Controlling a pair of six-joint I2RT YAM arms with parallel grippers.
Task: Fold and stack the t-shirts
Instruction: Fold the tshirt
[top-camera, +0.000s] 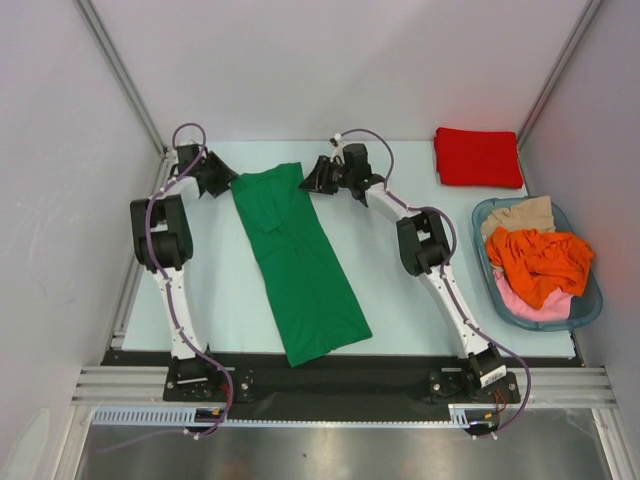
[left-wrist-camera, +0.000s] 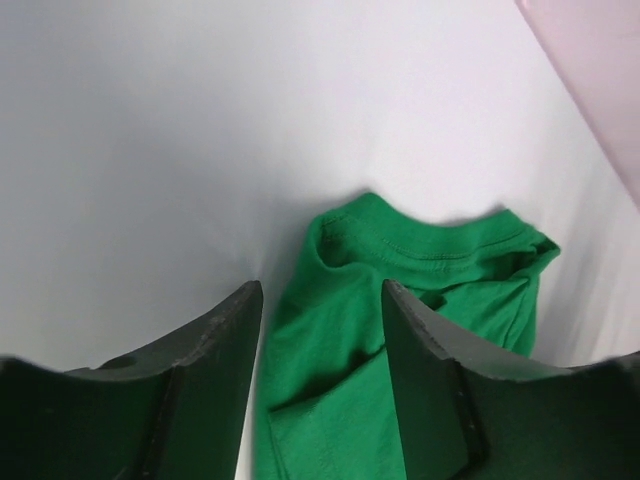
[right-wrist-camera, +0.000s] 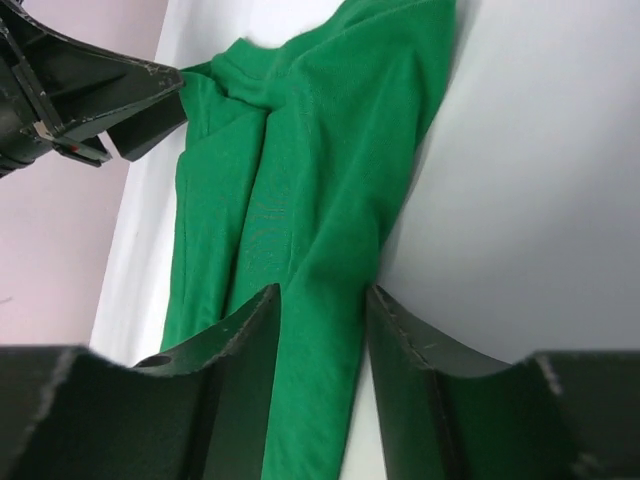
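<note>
Green t-shirt (top-camera: 300, 265): long folded strip, running from upper centre to lower centre of your top view.
Left gripper (top-camera: 222, 183): your jaws are parted at its upper-left corner, clamping nothing.
Right gripper (top-camera: 312, 180): your jaws are parted at its upper-right edge, clamping nothing.
Red t-shirt (top-camera: 478, 157): folded, upper right.
Basket (top-camera: 545, 325): right edge, holding an orange garment (top-camera: 535, 262).

Top view: I'm looking down from high above the near edge, far out, with the whole table (top-camera: 400, 310) in frame. Left wrist camera: low, very close, facing 3 o'clock at the green shirt (left-wrist-camera: 420, 260). Right wrist camera: close, facing 9 o'clock, catching the left gripper (right-wrist-camera: 160, 105). All three share the shirt's 12 o'clock end.
</note>
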